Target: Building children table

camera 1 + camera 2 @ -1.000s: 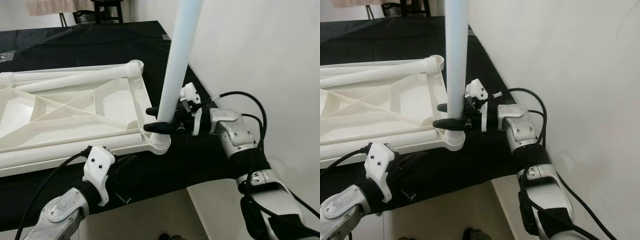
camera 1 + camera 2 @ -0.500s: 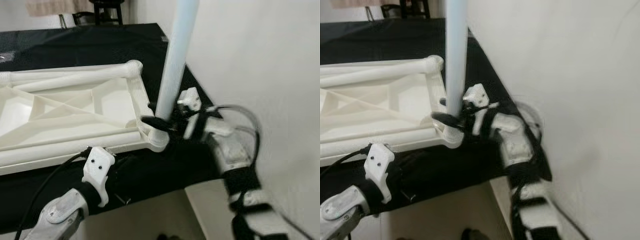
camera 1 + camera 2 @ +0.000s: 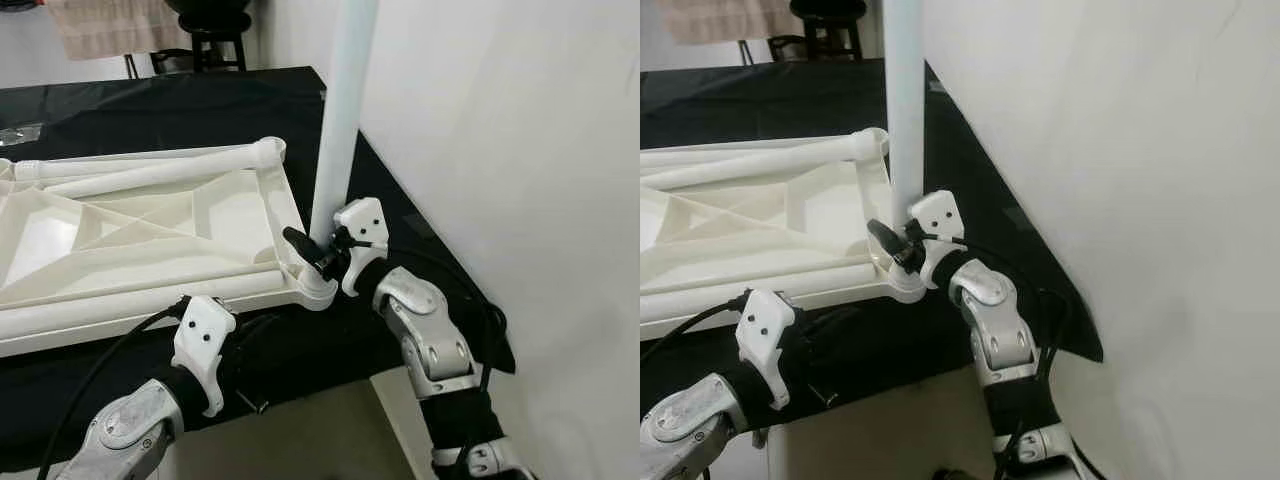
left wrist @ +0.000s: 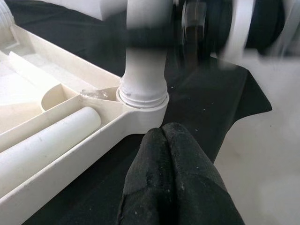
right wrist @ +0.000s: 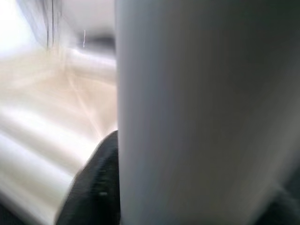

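Right gripper (image 3: 312, 252) clamped on upright leg (image 3: 338, 130), seated in tabletop (image 3: 150, 235) corner socket. Left gripper (image 4: 171, 154) fingers together, at socket's 6 o'clock.

The upside-down table top (image 3: 150, 235) and upright leg (image 3: 340, 120) look like smooth, matt white plastic. Matt black cloth (image 3: 180, 110) covers the worktop beneath it. The left pincer's fingers (image 4: 176, 183) look rough, rubbery black.
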{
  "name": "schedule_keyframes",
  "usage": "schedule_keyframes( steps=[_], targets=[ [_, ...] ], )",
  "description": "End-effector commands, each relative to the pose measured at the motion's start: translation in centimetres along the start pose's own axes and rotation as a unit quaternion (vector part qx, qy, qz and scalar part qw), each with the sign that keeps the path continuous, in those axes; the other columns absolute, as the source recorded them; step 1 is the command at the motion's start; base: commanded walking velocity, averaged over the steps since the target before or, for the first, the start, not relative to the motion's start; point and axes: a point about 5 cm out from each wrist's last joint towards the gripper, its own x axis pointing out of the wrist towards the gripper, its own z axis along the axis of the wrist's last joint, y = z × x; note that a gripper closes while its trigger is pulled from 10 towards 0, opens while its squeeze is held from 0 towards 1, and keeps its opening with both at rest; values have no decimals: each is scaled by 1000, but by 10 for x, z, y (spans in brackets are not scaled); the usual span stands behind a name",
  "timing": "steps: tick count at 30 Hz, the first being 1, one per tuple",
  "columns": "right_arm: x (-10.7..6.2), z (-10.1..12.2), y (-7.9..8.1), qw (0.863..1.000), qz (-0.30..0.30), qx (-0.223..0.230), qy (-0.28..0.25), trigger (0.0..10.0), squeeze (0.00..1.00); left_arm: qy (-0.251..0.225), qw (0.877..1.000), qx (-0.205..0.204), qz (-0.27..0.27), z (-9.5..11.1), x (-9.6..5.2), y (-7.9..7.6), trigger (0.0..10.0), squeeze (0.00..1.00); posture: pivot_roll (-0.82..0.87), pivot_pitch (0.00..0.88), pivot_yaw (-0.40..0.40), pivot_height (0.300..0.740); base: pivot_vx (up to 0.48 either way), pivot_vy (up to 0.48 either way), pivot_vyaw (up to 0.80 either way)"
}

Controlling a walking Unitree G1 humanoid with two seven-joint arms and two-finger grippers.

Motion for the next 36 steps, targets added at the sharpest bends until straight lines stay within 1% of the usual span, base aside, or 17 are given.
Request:
schedule_keyframes(
  steps=[1,4,5,6,7,9,12,13,14,15,18,20,21,22,23,28,36],
  targets=[
    [2,-5,6,999,39,17,15,10000,1000,5,1000,-7,-4,-3,1,-2,10000,0,62,208,-108,740,0,0,0],
    [7,10,2,995,97,3,-15,10000,1000,4,1000,-8,-8,-3,2,-4,10000,0,68,207,-112,740,0,0,0],
    [8,17,-3,992,122,-11,-27,10000,929,5,1000,-8,-9,-4,2,-4,10000,0,71,207,-115,740,0,0,0],
    [8,17,-3,992,122,-11,-27,10000,929,5,1000,-8,-9,-4,2,-4,10000,0,71,207,-115,740,0,0,0],
    [9,29,-13,984,172,-15,-43,10000,0,6,1000,-7,-7,-4,2,-4,10000,0,75,207,-119,740,0,0,0],
    [10,33,-17,980,194,-20,-47,10000,0,6,1000,-7,-5,-4,1,-4,10000,0,78,207,-122,740,0,0,0],
    [8,39,-23,961,266,-53,-46,10000,0,5,1000,-5,0,-4,0,-2,10000,0,86,208,-127,740,0,0,0],
    [8,39,-23,961,266,-53,-46,10000,0,5,1000,-5,0,-4,0,-2,10000,0,86,208,-127,740,0,0,0],
    [7,40,-24,954,291,-58,-41,10000,0,5,1000,-5,1,-4,0,-3,10000,0,90,209,-131,740,0,0,0],
    [7,40,-24,954,291,-58,-41,10000,0,5,1000,-5,1,-4,0,-3,10000,0,90,209,-131,740,0,0,0],
    [9,51,-29,931,359,-43,-43,10000,0,5,1000,-6,4,-4,-1,-3,10000,0,99,211,-135,740,0,0,0],
    [10,56,-31,921,386,-35,-47,10000,0,5,1000,-6,5,-4,-1,-3,10000,0,100,213,-135,740,0,0,0],
    [10,56,-31,921,386,-35,-47,10000,0,5,1000,-6,5,-4,-1,-3,10000,0,100,213,-135,740,0,0,0],
    [12,57,-31,917,396,-33,-46,1451,0,5,1000,-5,5,-4,-1,-3,10000,0,103,213,-136,740,0,0,0],
    [13,58,-33,913,405,-30,-43,0,0,5,1000,-6,5,-4,-1,-3,10000,0,104,213,-136,740,0,0,0],
    [16,55,-36,911,409,-23,-39,0,0,5,1000,-6,4,-4,-2,-4,10000,0,107,218,-138,740,0,0,0],
    [12,45,-45,931,363,-18,-42,0,0,6,1000,-6,4,-4,-2,-5,10000,0,97,223,-136,740,0,0,0]
  ],
)
